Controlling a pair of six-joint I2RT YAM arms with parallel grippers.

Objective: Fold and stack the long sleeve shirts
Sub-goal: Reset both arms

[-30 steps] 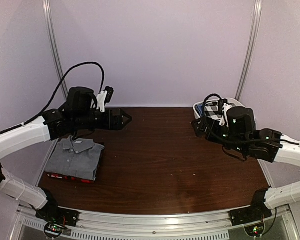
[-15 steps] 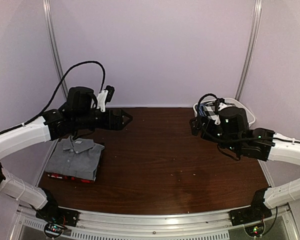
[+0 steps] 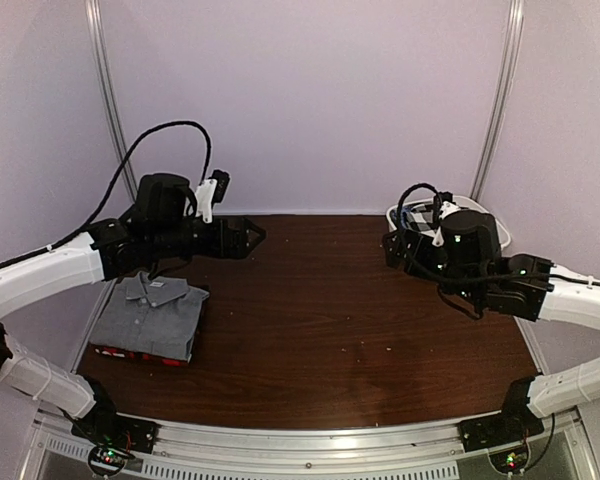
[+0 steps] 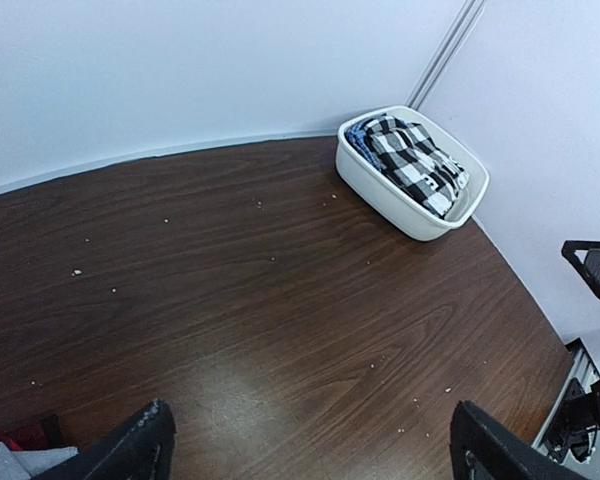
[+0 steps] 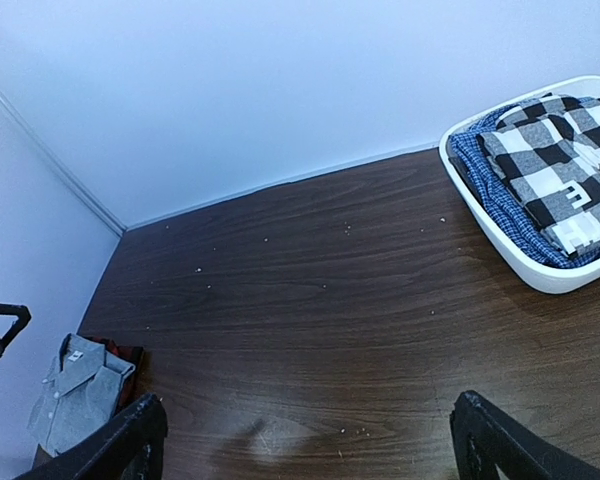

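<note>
Left gripper (image 3: 248, 236) has its jaws spread wide, gripping nothing, up over the back left of the brown table (image 3: 330, 310). Right gripper (image 3: 392, 252) is likewise agape and bare, well apart, near the white bin (image 5: 510, 255) in the far right corner. By the left edge, the grey shirt (image 3: 148, 315) lies folded atop the red plaid shirt (image 3: 130, 352). Pale walls close in on three sides.

Table (image 4: 240, 290) looks like dark wood grain w/ a soft sheen, few pale specks on it. Bin (image 4: 377, 192) = smooth white plastic, semi-gloss. Grey shirt (image 3: 150, 312) is matt woven cloth, same w/ the checked fabric (image 5: 555, 175) in the bin. Front rail (image 3: 310, 448) is bare ribbed metal.
</note>
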